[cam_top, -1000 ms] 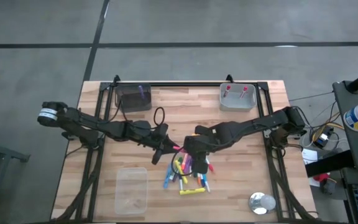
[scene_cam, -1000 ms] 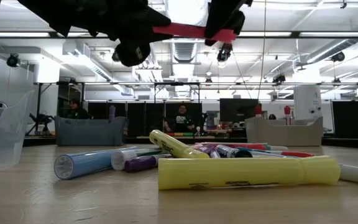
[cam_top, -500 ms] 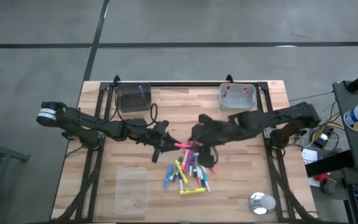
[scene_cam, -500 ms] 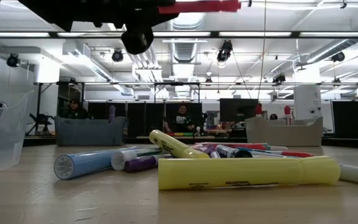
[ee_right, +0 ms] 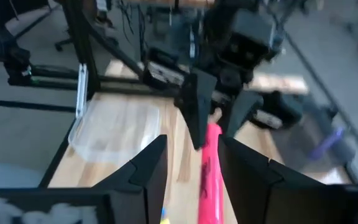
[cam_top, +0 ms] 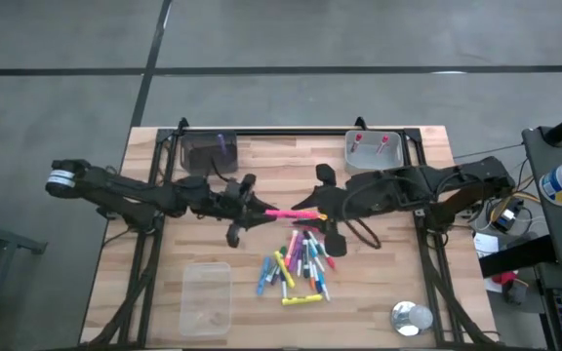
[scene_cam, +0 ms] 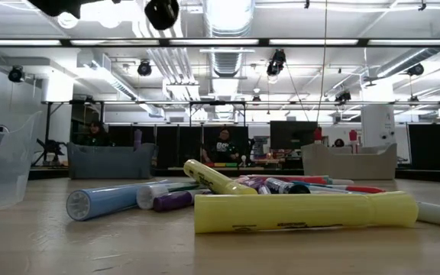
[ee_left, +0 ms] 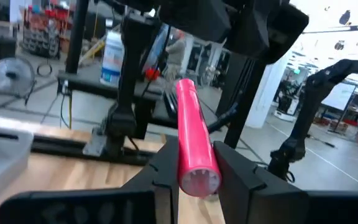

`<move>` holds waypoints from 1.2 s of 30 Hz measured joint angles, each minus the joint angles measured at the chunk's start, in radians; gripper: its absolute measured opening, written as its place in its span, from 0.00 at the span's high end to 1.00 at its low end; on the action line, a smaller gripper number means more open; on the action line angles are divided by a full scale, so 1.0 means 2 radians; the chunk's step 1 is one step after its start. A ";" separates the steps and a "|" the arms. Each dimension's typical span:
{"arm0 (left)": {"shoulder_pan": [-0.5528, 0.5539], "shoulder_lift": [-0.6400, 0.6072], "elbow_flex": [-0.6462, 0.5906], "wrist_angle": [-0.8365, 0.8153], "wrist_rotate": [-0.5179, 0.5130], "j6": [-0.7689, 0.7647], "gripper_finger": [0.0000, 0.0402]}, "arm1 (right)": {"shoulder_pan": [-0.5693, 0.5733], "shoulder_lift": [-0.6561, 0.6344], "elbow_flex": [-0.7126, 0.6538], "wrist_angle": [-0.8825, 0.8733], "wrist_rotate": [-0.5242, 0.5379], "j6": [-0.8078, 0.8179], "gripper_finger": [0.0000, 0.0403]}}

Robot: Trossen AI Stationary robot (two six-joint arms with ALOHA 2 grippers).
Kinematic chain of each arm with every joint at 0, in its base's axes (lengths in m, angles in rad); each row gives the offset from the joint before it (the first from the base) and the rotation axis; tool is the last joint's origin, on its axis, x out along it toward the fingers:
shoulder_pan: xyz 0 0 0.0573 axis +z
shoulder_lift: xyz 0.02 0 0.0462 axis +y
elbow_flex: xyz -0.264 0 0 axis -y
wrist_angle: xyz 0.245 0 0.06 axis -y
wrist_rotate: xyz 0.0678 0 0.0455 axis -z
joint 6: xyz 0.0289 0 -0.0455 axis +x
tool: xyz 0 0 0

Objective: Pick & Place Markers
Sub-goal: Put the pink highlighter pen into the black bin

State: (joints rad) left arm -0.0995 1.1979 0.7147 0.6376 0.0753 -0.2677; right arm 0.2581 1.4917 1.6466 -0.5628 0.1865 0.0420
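High view: a pink marker (cam_top: 283,212) spans mid-air between the left pincer (cam_top: 252,208) and right pincer (cam_top: 312,211), above the counter (cam_top: 261,166); the other markers (cam_top: 296,268) lie heaped nearer.

Left wrist view: left fingers (ee_left: 165,167) are clamped on the marker's barrel.

Right wrist view: right fingers (ee_right: 149,163) stand apart beside it.

Seemingly a handover; next, the right arm should back clear.

Pink marker (ee_right: 211,171) lies between right gripper's (ee_right: 190,163) parted dark fingers (ee_right: 146,168), none visibly touching it. Its far end sits clamped in left gripper (ee_right: 215,116) facing camera. Clear plastic container (ee_right: 114,129) rests on wooden table (ee_right: 180,155) beside it.
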 joint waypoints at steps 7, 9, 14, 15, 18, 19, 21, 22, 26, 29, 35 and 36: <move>0.000 -0.058 0.000 -0.001 -0.018 0.025 0.82 | 0.006 -0.002 -0.001 0.062 0.000 -0.094 0.69; 0.000 -0.080 0.000 0.000 -0.034 0.030 0.82 | 0.011 -0.002 -0.001 0.082 0.000 -0.118 0.69; 0.000 -0.137 0.000 0.007 -0.060 0.050 0.82 | 0.022 -0.003 -0.001 0.126 0.000 -0.160 0.69; 0.000 -0.146 0.000 0.014 -0.060 0.054 0.82 | 0.022 -0.002 -0.001 0.136 0.000 -0.164 0.69; 0.000 -0.168 0.000 0.035 -0.053 0.059 0.82 | 0.020 -0.002 -0.012 0.171 0.000 -0.165 0.68; 0.000 -0.173 0.000 0.042 -0.045 0.059 0.82 | 0.017 -0.002 -0.019 0.186 -0.001 -0.163 0.68; 0.000 -0.176 0.000 0.063 -0.026 0.057 0.82 | 0.010 -0.001 -0.031 0.214 -0.002 -0.155 0.69; 0.000 -0.175 0.000 0.075 -0.013 0.055 0.82 | 0.007 -0.001 -0.038 0.232 -0.002 -0.151 0.69; 0.000 -0.167 -0.001 0.125 0.036 0.033 0.82 | -0.005 -0.001 -0.082 0.344 -0.006 -0.148 0.69; 0.000 -0.154 0.000 0.146 0.056 0.012 0.82 | -0.016 -0.001 -0.127 0.437 -0.037 -0.149 0.69; 0.000 -0.110 -0.001 0.179 0.075 -0.025 0.82 | -0.032 0.012 -0.189 0.585 -0.069 -0.133 0.64; 0.000 -0.101 -0.001 0.187 0.076 -0.030 0.82 | -0.032 0.019 -0.193 0.597 -0.069 -0.139 0.63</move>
State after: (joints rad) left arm -0.0998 0.9965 0.7136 1.0116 0.2276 -0.3276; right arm 0.1944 1.5288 1.2604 0.6308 0.0478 -0.2357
